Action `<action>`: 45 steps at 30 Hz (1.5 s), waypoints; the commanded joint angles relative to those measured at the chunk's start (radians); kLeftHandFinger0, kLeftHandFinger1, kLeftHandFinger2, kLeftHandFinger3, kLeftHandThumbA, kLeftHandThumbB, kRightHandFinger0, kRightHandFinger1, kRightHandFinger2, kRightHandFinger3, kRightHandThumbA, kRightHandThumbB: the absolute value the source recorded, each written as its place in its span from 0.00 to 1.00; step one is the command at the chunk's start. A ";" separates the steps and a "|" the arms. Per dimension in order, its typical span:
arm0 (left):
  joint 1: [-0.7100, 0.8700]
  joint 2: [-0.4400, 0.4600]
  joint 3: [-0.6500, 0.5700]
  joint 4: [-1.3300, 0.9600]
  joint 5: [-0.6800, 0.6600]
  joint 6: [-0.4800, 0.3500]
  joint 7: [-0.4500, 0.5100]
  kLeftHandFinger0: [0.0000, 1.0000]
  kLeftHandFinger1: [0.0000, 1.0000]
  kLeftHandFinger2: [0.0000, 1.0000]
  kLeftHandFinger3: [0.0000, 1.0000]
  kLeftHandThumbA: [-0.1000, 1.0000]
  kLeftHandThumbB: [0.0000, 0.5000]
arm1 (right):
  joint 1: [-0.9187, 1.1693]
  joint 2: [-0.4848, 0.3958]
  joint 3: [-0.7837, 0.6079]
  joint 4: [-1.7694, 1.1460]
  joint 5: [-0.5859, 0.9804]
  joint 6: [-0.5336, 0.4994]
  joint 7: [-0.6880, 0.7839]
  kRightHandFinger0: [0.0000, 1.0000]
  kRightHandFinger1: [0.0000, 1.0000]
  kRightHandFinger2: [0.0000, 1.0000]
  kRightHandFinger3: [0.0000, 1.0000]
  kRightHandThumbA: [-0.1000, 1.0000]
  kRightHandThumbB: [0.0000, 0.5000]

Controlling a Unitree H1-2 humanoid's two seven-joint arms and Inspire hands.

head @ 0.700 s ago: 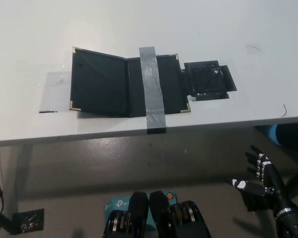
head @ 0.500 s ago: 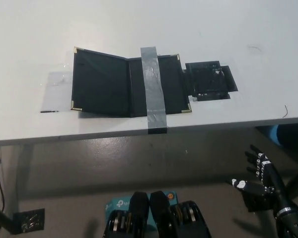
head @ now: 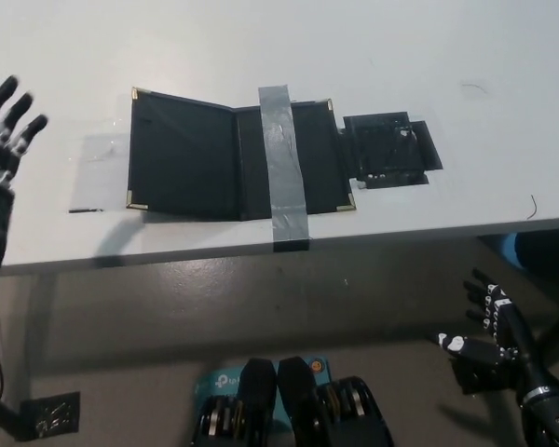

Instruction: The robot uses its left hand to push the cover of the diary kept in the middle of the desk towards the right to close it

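While the diary (head: pixel 233 158) lay open in the middle of the white counter (head: pixel 466 56), its right half strapped down by grey tape (head: pixel 282 163), the left cover (head: pixel 182 154) sat free and slightly raised. My left hand (head: pixel 0 149) hovered well to its left, empty, fingers spread. It should slip under that outer edge and sweep rightward. My right hand (head: pixel 489 340) rested below the counter, unclenched.

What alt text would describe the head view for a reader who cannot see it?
An open black diary, taped down by a grey strip, lies on a white desk. The left hand is raised at the left edge, fingers apart; the right hand rests below.
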 commanded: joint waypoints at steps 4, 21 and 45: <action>-0.104 -0.038 -0.035 0.196 0.102 -0.011 0.044 1.00 1.00 1.00 1.00 1.00 0.46 | -0.037 -0.011 -0.010 -0.013 0.017 -0.012 0.009 0.88 0.95 0.92 0.99 1.00 0.98; -0.180 -0.187 0.030 0.515 0.127 -0.031 0.108 1.00 1.00 1.00 1.00 1.00 0.41 | -0.030 -0.011 -0.007 -0.012 0.008 -0.011 0.006 0.88 0.95 0.91 0.96 1.00 1.00; -0.207 -0.172 0.098 0.539 0.140 -0.058 0.125 1.00 1.00 1.00 1.00 1.00 0.40 | -0.015 -0.014 -0.005 -0.014 -0.001 -0.026 0.001 0.90 0.95 0.92 0.91 1.00 1.00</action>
